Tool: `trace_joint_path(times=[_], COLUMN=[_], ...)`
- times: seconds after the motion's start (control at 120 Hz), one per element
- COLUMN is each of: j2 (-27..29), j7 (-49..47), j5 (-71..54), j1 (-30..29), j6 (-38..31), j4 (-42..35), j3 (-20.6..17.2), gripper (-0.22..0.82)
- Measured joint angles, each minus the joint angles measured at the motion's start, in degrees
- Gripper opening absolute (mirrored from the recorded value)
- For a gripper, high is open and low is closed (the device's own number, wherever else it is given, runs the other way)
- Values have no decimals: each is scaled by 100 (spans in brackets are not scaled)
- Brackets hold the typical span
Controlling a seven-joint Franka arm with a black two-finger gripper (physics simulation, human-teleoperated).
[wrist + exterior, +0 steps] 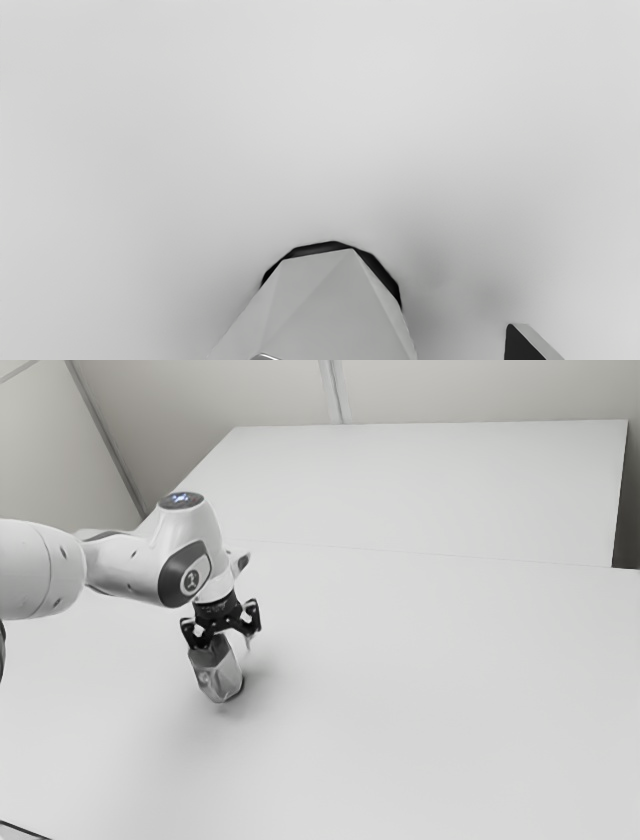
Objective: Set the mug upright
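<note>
With fingers (526, 346) wide apart, gripping nothing; below them, with a gap to one fingertip, the mug (217, 672), exact tilt hard to judge. Might topple or skid during closing, because of off-centre contact from one side first.
</note>
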State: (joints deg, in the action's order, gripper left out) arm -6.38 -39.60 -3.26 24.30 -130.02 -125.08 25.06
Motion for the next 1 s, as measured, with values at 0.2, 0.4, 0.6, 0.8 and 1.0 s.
trace_joint_path(times=[0.2,0.4,0.6,0.8,1.0], j2=[96,297,566,721,783], j7=[-15,7,175,773,1736], j5=[84,126,108,4,-132], j1=[-4,6,35,-674,-555], j6=[411,792,1358,2110,2859], j4=[250,388,923,1741,2666], j3=[119,132,128,-601,-484], gripper=[52,57,59,60,60])
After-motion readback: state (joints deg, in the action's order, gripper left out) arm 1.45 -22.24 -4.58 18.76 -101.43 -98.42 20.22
